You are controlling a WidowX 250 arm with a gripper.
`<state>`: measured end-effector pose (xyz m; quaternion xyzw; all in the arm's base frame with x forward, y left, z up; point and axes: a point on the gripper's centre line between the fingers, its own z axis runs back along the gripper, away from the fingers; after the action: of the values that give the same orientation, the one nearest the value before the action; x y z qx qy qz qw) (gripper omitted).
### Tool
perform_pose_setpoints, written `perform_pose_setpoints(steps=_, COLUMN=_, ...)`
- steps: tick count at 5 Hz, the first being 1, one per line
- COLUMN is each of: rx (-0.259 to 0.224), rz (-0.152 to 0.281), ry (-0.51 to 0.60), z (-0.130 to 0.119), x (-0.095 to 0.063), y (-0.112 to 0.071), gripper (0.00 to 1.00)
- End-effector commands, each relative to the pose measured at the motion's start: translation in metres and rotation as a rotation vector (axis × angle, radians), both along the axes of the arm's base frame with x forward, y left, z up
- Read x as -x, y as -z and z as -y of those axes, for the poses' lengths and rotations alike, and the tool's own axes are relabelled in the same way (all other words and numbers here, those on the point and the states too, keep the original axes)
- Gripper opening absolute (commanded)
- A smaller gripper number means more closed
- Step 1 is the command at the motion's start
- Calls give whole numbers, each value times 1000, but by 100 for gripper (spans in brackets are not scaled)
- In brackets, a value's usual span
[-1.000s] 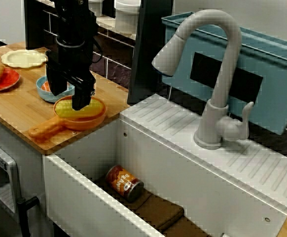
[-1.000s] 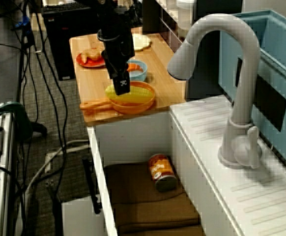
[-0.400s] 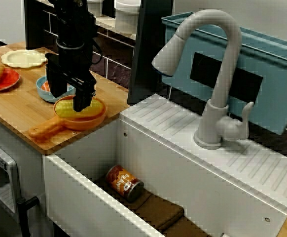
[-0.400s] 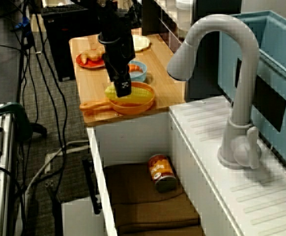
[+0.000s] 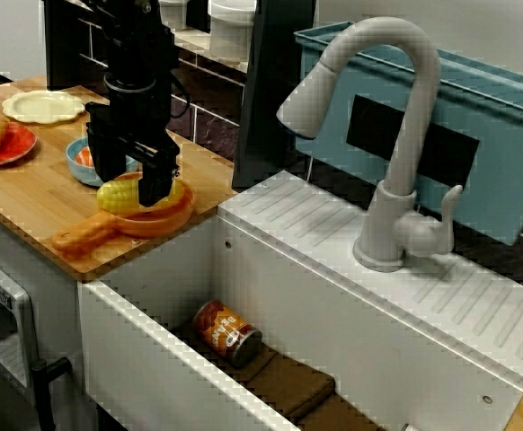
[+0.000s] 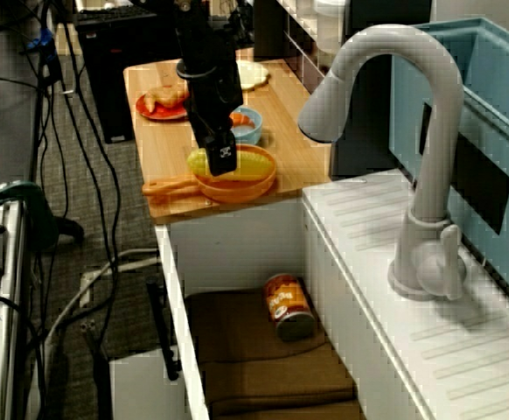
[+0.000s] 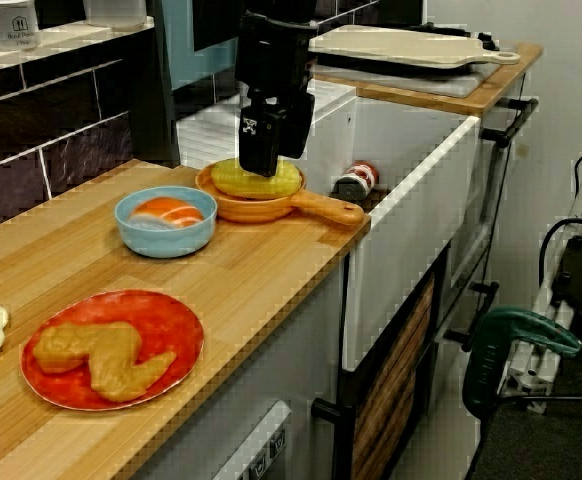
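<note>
end effector (image 5: 131,185) pinching yellow corn (image 5: 117,194) at orange pan (image 5: 177,215) (blue bowl (image 5: 75,162) nr it).

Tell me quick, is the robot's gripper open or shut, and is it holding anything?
Gripper: closed on the yellow corn cob, over the orange pan.

Wooden counter (image 7: 271,285), white sink (image 5: 140,359) with grey faucet (image 5: 412,135) — dark tiled wall (image 7: 61,115), carpeted floor (image 6: 66,171)
</note>
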<state>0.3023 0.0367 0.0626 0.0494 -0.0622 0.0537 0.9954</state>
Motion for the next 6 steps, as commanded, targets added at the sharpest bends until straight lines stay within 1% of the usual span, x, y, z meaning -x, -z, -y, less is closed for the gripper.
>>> perform_pose_setpoints(steps=1, rx=-15, rz=-2, ry=-10, z=-6, x=-16, y=-1, gripper=100)
perform_pose_setpoints(steps=2, rx=-17, rz=-7, ry=-12, z=-10, x=-20, y=2, gripper=100)
perform_pose_setpoints(steps=3, rx=-21, rz=-13, ry=15, z=-11, x=-21, y=0, gripper=0)
perform_pose_setpoints(steps=4, rx=-18, rz=-21, ry=15, z=-12, x=-21, y=-5, gripper=0)
perform_pose_setpoints(steps=5, rx=-21, rz=-18, ry=5, z=-15, x=-17, y=-12, gripper=0)
perform_pose_setpoints(steps=6, rx=4, rz=-7, ry=-4, z=-22, x=-11, y=-28, gripper=0)
